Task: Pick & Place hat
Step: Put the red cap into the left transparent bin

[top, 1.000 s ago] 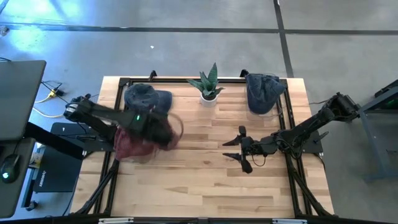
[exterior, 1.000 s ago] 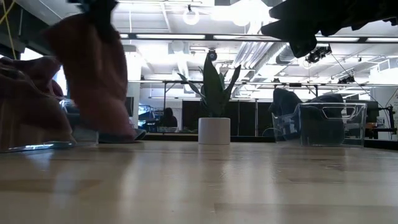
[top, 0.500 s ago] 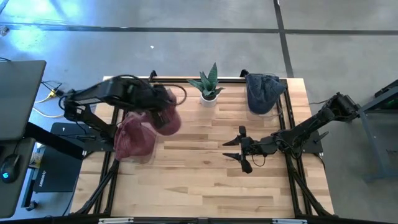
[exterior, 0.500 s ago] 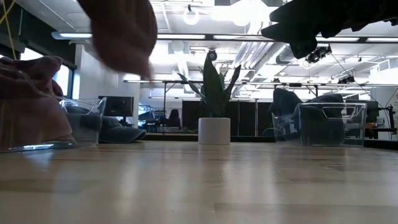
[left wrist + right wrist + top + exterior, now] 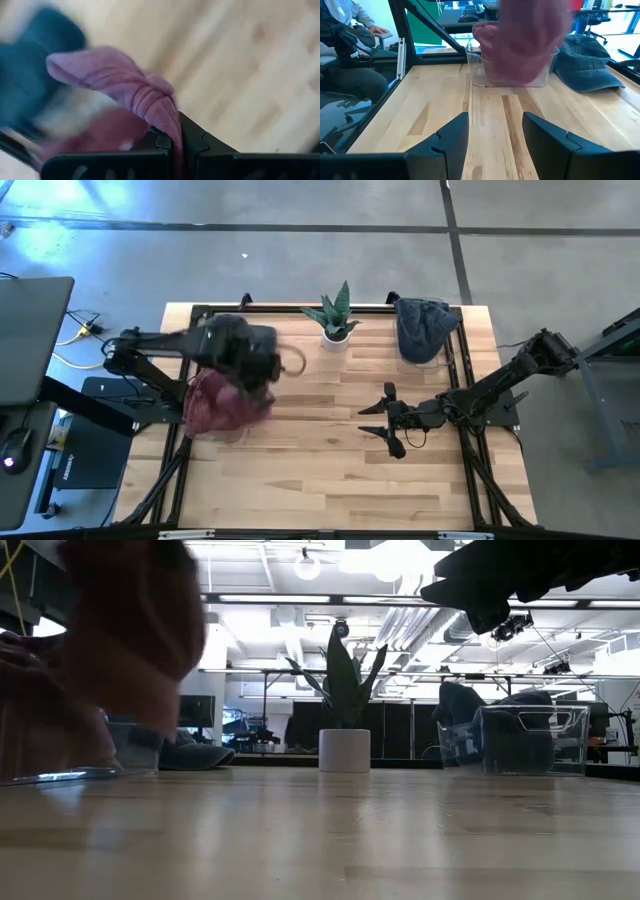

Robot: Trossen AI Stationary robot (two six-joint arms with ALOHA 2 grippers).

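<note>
Clearly, the left gripper (image 5: 175, 145) is pressed together on a fold of a maroon hat (image 5: 125, 87), pinching the cloth between its two dark fingers (image 5: 197, 142). Seen from above, that gripper (image 5: 262, 365) hangs over the left part of the desk (image 5: 330, 470), with the hat (image 5: 250, 395) dangling just below and beside it, above a clear bin (image 5: 215, 415) that already holds maroon cloth. A blue-grey hat (image 5: 215, 330) lies on the desk just behind the bin. From desk height, the held hat (image 5: 130, 630) shows as a blurred maroon shape hanging over the bin (image 5: 60, 755).

The right gripper (image 5: 385, 420) waits over the right middle of the desk, spread and empty, well apart from the held hat. A potted plant (image 5: 336, 320) stands at the back edge, and another bin (image 5: 425, 330) with a dark blue hat sits at the back right.
</note>
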